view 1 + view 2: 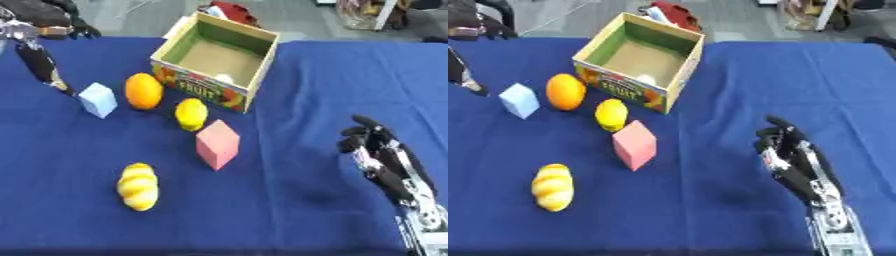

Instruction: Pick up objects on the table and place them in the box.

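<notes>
A: Since the count runs largest to smallest, start with the table [332, 85] under its dark blue cloth, then the open cardboard box with green inner walls and a fruit-printed front [262, 50], standing at the far middle.

B: Contents of the box?

A: One small pale round thing [225, 78] low against the front wall; what it is cannot be made out. So, at a guess, one item in at most and five left out.

B: List those.

A: Pink cube-shaped block [217, 144], near the table's middle. Yellow-and-white ridged, bread-like piece [138, 186], nearest the front edge. Orange round fruit [143, 91], just left of the box. Pale blue block [98, 100], left of the orange. Yellow lemon-shaped fruit [192, 114], in front of the box corner. None is held.

B: Hands?

A: Right hand [791, 157] at lower right, fingers loosely bent, holding nothing, well apart from every item. Left hand [39, 62] at the upper left edge, partly cut off; its fingers are released.

B: Other gaps?

A: Something red [232, 10] behind the box, mostly hidden.
</notes>
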